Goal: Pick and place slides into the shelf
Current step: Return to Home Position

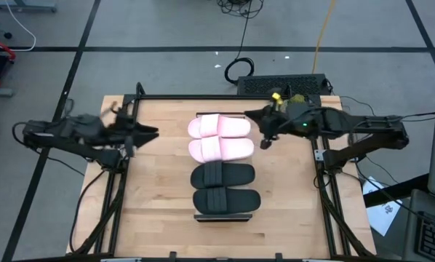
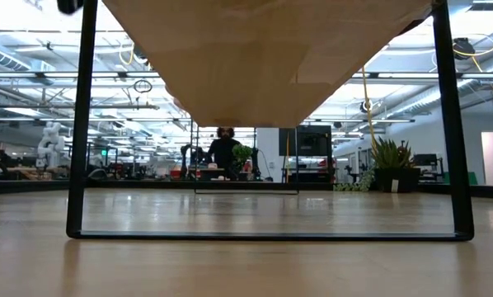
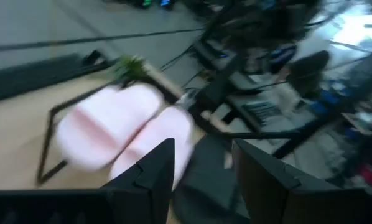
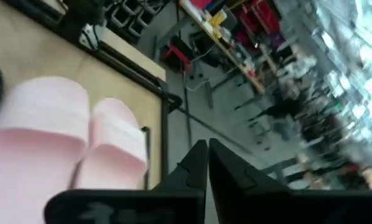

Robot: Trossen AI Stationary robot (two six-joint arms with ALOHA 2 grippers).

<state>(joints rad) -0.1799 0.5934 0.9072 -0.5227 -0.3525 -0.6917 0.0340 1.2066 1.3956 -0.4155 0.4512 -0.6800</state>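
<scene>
Four slides lie side by side in a row on the shelf, whose black end frames show at the far end and the near end. The two pink slides are at the far end, and the two black slides are at the near end. All rest on their soles. My left gripper hovers left of the pink pair, open and empty. My right gripper hovers just right of the pink pair, shut and empty. The low view looks under the shelf board.
A black box with a small yellow-green thing sits at the table's far edge behind my right arm. Bare wooden tabletop lies on both sides of the shelf. A person stands far off in the room.
</scene>
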